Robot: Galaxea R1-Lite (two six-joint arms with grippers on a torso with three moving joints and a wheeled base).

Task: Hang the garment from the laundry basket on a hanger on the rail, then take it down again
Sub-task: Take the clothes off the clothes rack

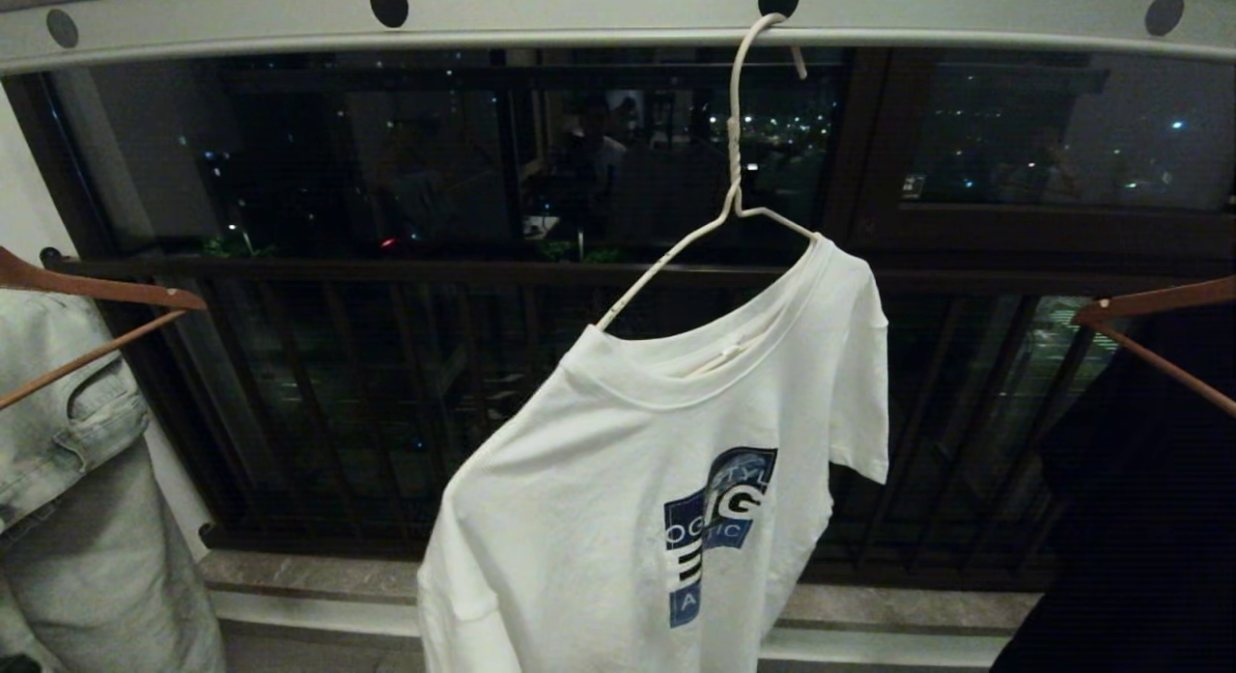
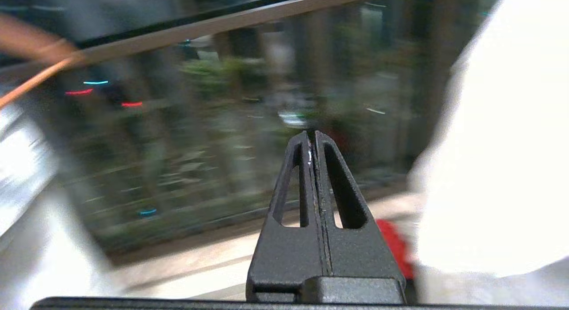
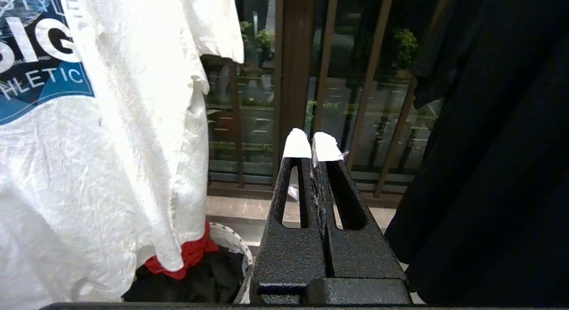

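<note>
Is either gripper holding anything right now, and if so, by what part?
Nothing is held. The left gripper and right gripper are both shut on nothing, while the T-shirt hangs on the hanger.

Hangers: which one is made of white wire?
The middle hanger, carrying the white T-shirt and hooked into a hole in the rail. The left hanger and right hanger are brown wood.
</note>
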